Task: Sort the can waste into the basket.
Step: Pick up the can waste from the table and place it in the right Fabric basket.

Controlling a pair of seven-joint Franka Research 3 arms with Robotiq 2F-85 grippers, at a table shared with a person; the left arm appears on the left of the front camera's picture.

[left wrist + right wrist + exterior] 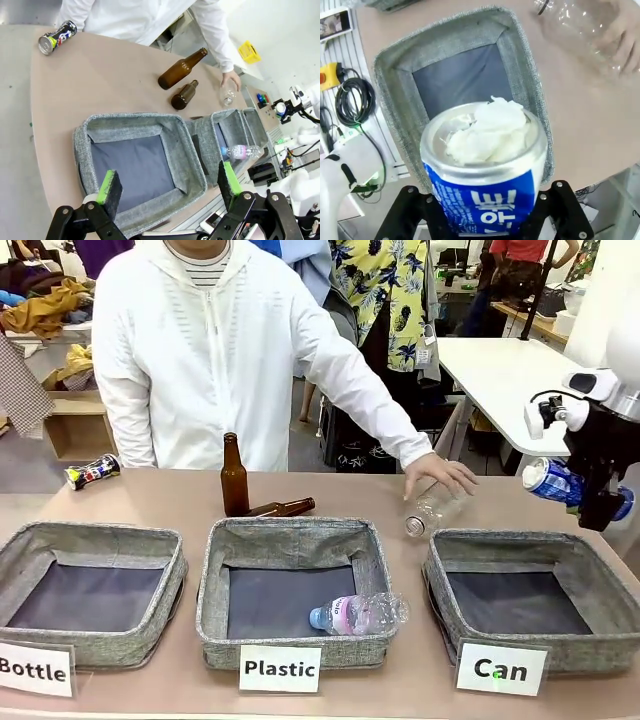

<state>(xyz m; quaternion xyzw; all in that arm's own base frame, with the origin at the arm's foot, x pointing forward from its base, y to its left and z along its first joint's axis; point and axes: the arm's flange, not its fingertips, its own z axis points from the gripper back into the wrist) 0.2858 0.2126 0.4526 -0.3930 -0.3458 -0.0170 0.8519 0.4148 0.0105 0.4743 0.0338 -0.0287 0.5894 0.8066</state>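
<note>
Tan bench (pixel 150 505), cluttered workroom behind. Left tool (pixel 170 182) apart over Bottle basket (pixel 130 119). Right tool (pixel 588 495) clamped on blue can (pixel 548 480), above Can basket (pixel 520 539). Beyond: brown bottles (pixel 234 480), dark can (pixel 92 472) far left, hand (pixel 442 474) on clear bottle (pixel 430 513).

This looks like a robotics laboratory (a test room, not a home or a shop). A white robot arm (pixel 590 390) with loose black wiring stands at a plain brown table (pixel 150 505). On the table three grey fabric baskets are set in a row, each with a printed white card: the "Bottle" basket (pixel 100 532), the "Plastic" basket (pixel 290 525) and the "Can" basket (pixel 520 537). Past the table's edge, the right wrist view shows a coiled black cable (pixel 352 102) and a yellow box with a red button (pixel 327 77). Behind the person in a white jacket (pixel 210 350) there are a white work table (pixel 500 370), a cardboard box (pixel 80 425) and heaps of clothes (pixel 45 305).
</note>
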